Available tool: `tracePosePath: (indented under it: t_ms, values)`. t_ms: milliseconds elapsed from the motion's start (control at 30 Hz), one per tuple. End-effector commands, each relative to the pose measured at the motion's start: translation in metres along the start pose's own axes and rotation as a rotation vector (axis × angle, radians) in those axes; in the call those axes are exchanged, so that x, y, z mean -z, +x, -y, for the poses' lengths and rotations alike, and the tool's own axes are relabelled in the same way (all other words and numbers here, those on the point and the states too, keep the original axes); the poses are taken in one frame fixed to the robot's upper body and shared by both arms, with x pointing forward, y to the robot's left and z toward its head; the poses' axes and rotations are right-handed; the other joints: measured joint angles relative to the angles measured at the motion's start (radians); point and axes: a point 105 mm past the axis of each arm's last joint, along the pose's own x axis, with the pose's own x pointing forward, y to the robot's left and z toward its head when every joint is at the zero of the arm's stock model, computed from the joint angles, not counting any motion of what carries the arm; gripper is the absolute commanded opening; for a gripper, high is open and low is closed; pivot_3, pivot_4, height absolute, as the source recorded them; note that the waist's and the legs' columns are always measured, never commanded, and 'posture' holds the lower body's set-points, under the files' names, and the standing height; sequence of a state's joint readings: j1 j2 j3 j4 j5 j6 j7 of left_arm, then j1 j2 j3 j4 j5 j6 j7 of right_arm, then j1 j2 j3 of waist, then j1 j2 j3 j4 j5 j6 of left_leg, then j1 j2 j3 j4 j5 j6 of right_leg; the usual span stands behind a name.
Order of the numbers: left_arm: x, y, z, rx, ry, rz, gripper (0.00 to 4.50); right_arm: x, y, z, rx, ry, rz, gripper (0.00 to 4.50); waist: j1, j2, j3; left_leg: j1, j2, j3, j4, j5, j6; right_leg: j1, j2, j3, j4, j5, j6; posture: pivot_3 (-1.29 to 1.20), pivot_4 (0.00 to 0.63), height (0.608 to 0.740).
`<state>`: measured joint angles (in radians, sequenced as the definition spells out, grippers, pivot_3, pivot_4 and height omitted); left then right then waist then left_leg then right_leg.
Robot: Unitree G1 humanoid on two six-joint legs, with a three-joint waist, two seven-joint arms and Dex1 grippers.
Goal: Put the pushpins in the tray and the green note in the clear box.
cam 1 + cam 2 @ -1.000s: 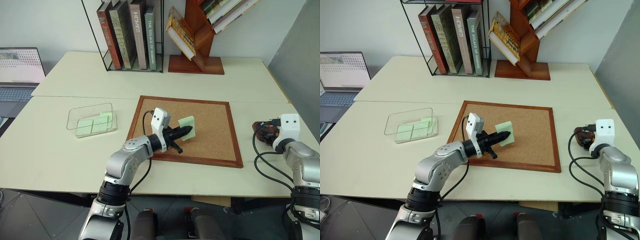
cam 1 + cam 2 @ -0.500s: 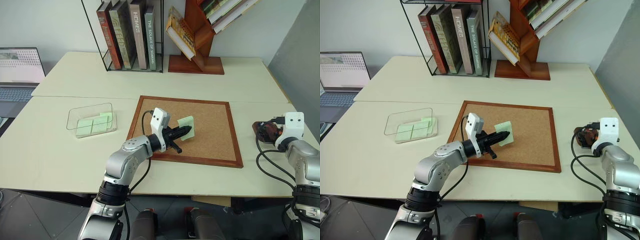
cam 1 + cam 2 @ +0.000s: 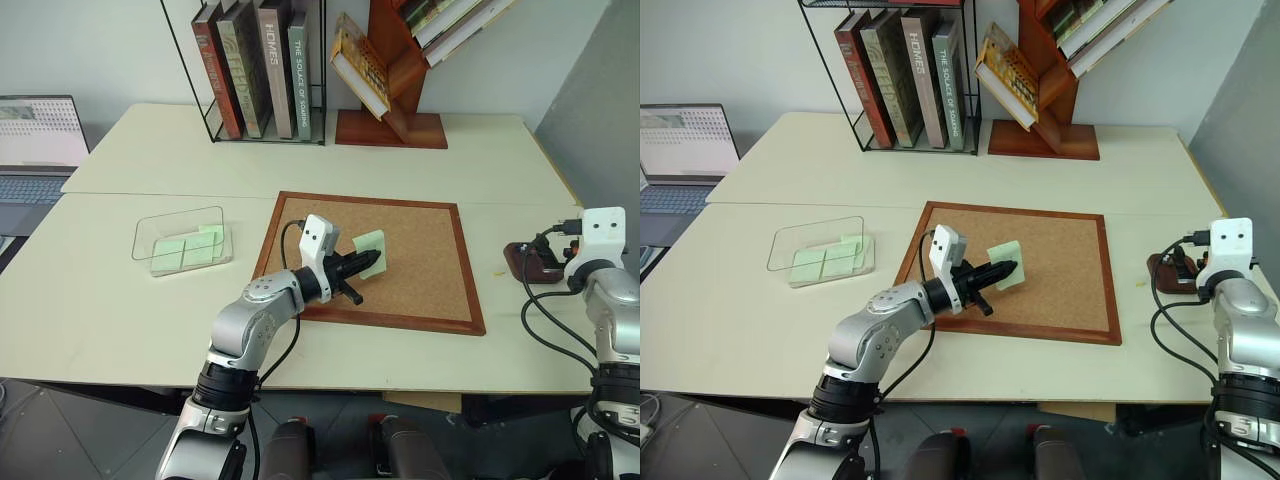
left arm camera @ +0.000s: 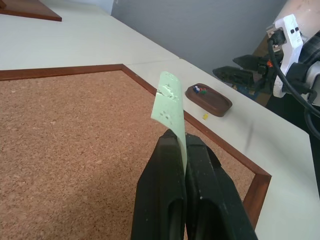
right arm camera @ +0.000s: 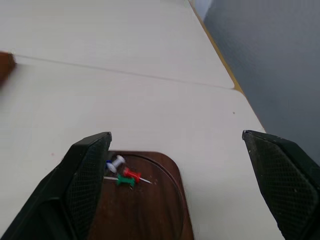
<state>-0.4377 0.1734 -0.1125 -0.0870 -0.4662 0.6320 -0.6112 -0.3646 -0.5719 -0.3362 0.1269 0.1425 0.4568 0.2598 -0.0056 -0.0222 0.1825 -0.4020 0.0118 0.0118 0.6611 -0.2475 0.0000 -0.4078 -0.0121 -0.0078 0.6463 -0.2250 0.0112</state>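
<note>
Two end effectors | left (image 4: 177, 150) pinches green note (image 4: 169, 103) (upright, edge-on) | right (image 5: 185, 165) spread wide

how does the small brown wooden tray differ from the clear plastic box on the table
The small dark brown wooden oval tray is opaque; the shallow clear plastic rectangular box is see-through and larger. The tray holds tiny coloured pushpins; the box holds pale green paper notes. The tray sits right of the cork board, the box left of it. Both rest on the cream table.
</note>
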Motion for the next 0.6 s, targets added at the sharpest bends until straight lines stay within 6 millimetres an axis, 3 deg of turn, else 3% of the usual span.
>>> tracePosePath:
  t_ms: [33, 167, 233, 333, 500, 600]
  values:
    - [-0.027, -0.01, -0.003, -0.033, 0.074, 0.073, 0.0, -0.039, -0.011, -0.036, -0.211, -0.004, 0.189, 4.46, -0.001, 0.0, 0.0, 0.0, 0.001, 0.0, 0.0, 0.0, 0.0, 0.0, 0.001, 0.0, 0.0, 0.0, 0.0, 0.0, 0.15, 0.74]
    - [-0.057, -0.041, -0.029, -0.215, 0.147, 0.118, 0.0, -0.064, -0.043, -0.103, -0.593, -0.069, 0.315, 4.46, -0.002, 0.0, 0.0, 0.0, 0.002, -0.001, -0.001, 0.0, 0.0, 0.0, 0.002, 0.0, 0.0, 0.0, 0.0, 0.0, 0.15, 0.74]
    - [-0.065, -0.052, -0.038, -0.278, 0.17, 0.121, 0.0, -0.069, -0.053, -0.119, -0.689, -0.09, 0.338, 4.46, -0.005, 0.0, 0.0, 0.0, 0.003, -0.002, -0.001, 0.0, 0.0, -0.001, 0.002, 0.0, 0.0, 0.0, 0.0, 0.0, 0.15, 0.74]
    - [-0.096, -0.103, -0.071, -0.517, 0.256, 0.138, 0.0, -0.083, -0.076, -0.156, -0.922, -0.131, 0.379, 4.46, -0.003, 0.0, 0.001, 0.0, 0.002, -0.003, -0.001, 0.0, 0.0, -0.001, 0.002, -0.001, 0.0, 0.0, 0.0, 0.0, 0.15, 0.74]
    - [-0.121, -0.17, -0.104, -0.814, 0.319, 0.137, 0.0, -0.097, -0.083, -0.181, -1.072, -0.136, 0.393, 4.46, -0.004, -0.001, 0.003, 0.0, 0.002, -0.003, 0.0, 0.0, 0.0, -0.001, 0.001, -0.002, 0.0, 0.0, 0.0, 0.0, 0.15, 0.74]
    - [-0.118, -0.202, -0.119, -0.955, 0.325, 0.092, 0.0, -0.101, -0.086, -0.195, -1.161, -0.141, 0.393, 4.46, -0.001, -0.001, 0.003, 0.0, 0.001, -0.003, 0.0, 0.0, 0.0, 0.0, -0.005, -0.002, 0.0, 0.0, 0.0, 0.0, 0.15, 0.74]
